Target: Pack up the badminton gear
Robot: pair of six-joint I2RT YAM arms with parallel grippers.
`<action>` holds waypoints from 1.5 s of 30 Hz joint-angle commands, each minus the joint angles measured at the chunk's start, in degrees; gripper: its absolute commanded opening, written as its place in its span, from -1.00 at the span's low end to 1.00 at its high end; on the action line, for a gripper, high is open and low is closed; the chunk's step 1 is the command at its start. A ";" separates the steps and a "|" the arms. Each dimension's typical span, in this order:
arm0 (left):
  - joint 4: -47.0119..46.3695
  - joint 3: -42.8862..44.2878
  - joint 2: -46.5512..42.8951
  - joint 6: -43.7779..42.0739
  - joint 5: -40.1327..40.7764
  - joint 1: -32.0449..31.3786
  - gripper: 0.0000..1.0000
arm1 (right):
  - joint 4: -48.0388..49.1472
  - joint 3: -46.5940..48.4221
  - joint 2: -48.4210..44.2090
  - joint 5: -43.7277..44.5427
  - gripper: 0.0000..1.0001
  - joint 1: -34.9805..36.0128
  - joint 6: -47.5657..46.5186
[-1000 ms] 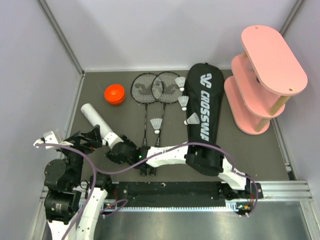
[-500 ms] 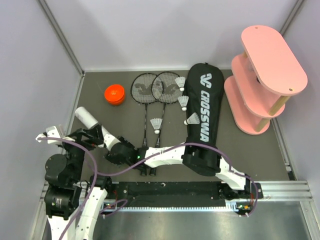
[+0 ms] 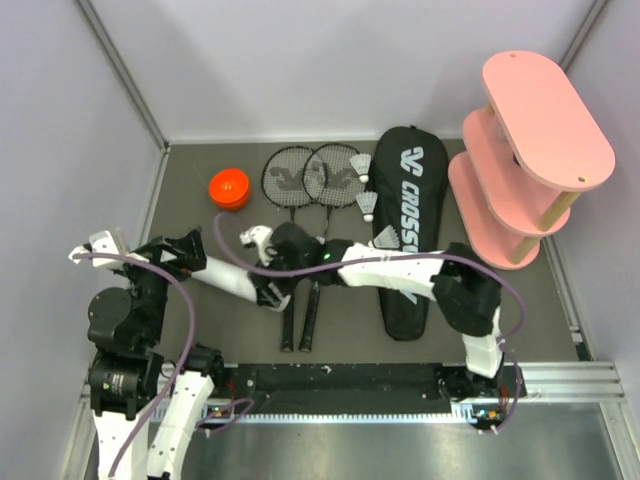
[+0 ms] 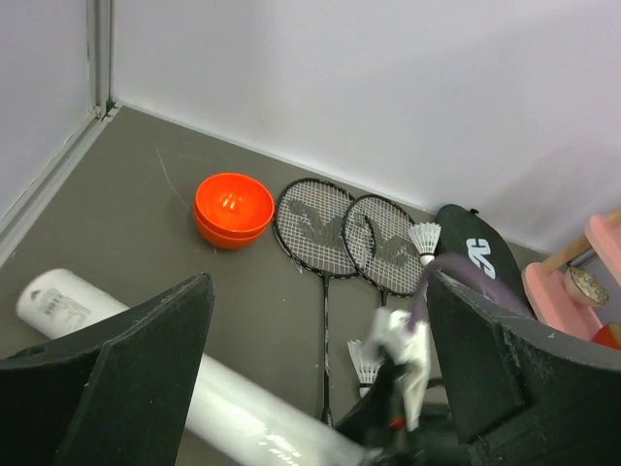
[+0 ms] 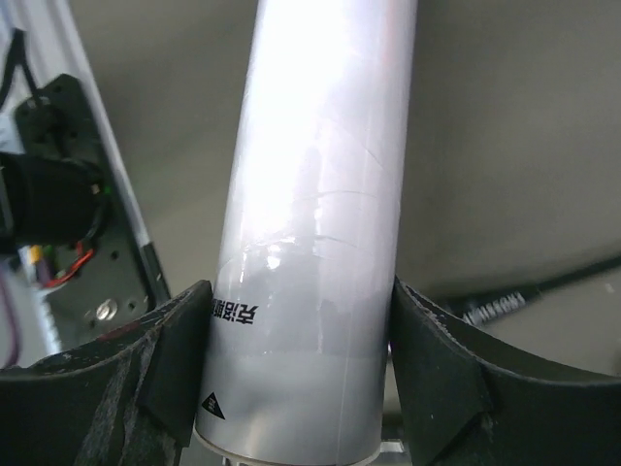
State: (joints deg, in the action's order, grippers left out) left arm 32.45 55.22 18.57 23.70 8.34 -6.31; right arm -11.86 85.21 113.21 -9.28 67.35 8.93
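Nearest you, the right pincer (image 5: 296,379) grips the white tube (image 3: 230,278), which fills the gap from pad to pad; the jaws stand narrower than a second ago. In that second you raised the right arm a little, still over the racket shafts. The tube, then angled steeply away, now lies flatter, running leftward from the right pincer past the front of the left pincer (image 4: 318,291). The left pincer stands wide, with the tube passing low beyond its fingers and room to spare. This reads as a handover to the left arm, ahead of filling the tube; nothing looks packed yet.

The count, working outward:
- **Tube:** one.
- **Rackets:** two rackets (image 3: 290,178) lie side by side just beyond the right pincer, heads far.
- **Shuttlecocks:** four shuttlecocks (image 3: 370,205). Three lie beyond and to the right of the right pincer, along the bag's edge. A fourth shuttlecock (image 4: 364,359) sits between the shafts beside the right wrist, seen only from the left wrist.
- **Bowls:** two stacked orange bowls, beyond the left pincer.
- **Bag:** one bag (image 3: 410,200), lying flat to the right of the right pincer.
- **Shelf:** one pink shelf (image 3: 530,150), farthest right.
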 commanded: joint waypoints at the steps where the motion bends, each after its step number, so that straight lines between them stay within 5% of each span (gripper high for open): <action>1: -5.55 0.15 2.70 -2.25 -1.30 0.07 0.89 | -2.73 -3.99 -8.17 -20.14 0.10 -6.79 5.74; 7: -6.35 -2.66 9.72 -8.66 -13.74 0.07 0.90 | -4.14 -10.93 -14.06 -38.68 0.14 -15.49 11.10; 15: -2.82 -2.66 28.36 -14.38 -35.84 -0.37 0.74 | -6.07 -12.79 -15.21 -45.04 0.16 -22.87 14.54; 18: -4.31 -3.89 27.76 -17.79 -32.44 -5.19 0.95 | -5.99 -13.14 -14.69 -48.11 0.17 -25.25 15.42; 22: -9.23 -11.25 18.82 -27.28 -23.64 -19.49 0.97 | -6.51 -13.40 -14.42 -51.26 0.17 -27.53 15.24; 25: -11.96 -16.26 12.40 -35.99 -23.19 -24.00 0.96 | -7.04 -13.67 -14.51 -53.20 0.16 -29.03 14.54; 33: -8.81 -18.66 14.82 -59.11 -26.01 -27.52 0.84 | -7.83 -12.61 -14.16 -55.41 0.17 -30.88 13.57; 45: -11.35 -21.21 24.93 -65.80 -11.25 -35.00 0.84 | -8.18 -12.43 -14.15 -56.29 0.17 -30.88 12.96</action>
State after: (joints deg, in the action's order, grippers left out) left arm 24.29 34.26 41.69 -38.24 -7.49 -39.77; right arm -22.15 71.53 101.41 -61.47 36.84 23.57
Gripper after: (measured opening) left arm 0.918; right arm 0.658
